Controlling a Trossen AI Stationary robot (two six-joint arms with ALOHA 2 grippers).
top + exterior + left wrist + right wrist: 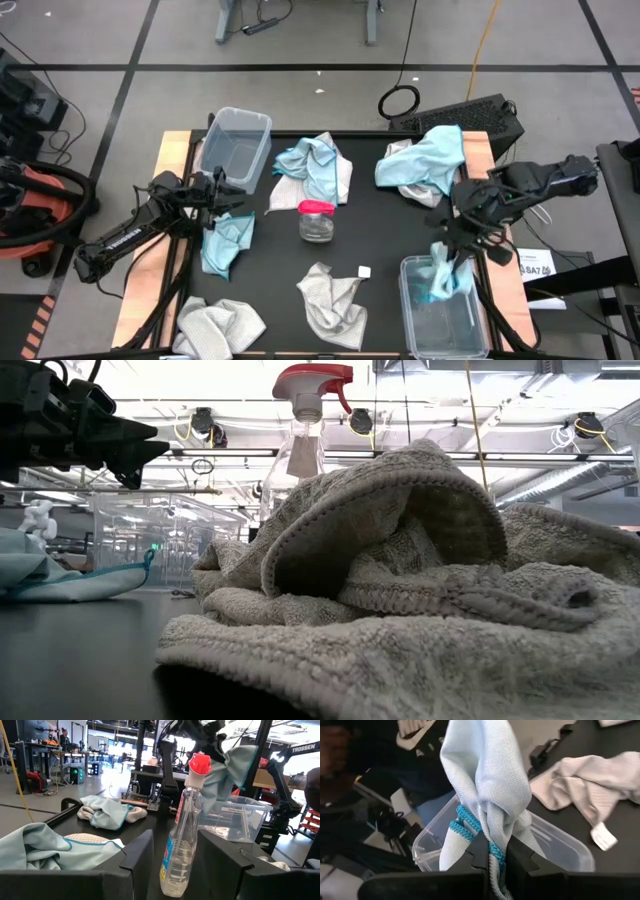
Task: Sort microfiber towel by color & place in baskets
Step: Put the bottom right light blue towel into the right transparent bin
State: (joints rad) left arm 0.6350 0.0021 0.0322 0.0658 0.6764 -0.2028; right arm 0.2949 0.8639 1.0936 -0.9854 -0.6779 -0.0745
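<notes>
From above, the right gripper (447, 262) hangs at the four o'clock part of the table, over the top edge of the near basket (443, 318), with a blue towel (440, 280) drooping from it into the bin (presumably blue ones collect here). The far basket (235, 148) stands at ten o'clock with nothing visible inside. The left gripper (222, 192) waits at nine o'clock beside it, just above a second blue towel (226, 240) lying crumpled. A spray bottle (316, 220) stands at the table's centre. Mixed blue-and-grey heaps lie at twelve (315, 165) and two o'clock (425, 160); grey towels sit at six (332, 300) and seven o'clock (220, 325).

At table height, a grey towel (420, 590) fills the foreground, the bottle's red trigger (312, 385) rising behind it and the far basket (165, 540) beyond.

The left wrist view shows that arm's fingers (135, 857) standing about half apart around nothing, with the bottle (182, 835) framed between them farther off.

The right wrist view shows its fingers (520, 857) pinched nearly together on the bunched blue towel (485, 775), whose teal hem is caught between them, directly over the basket (555, 847). Held there, it seems set to drop once released.
</notes>
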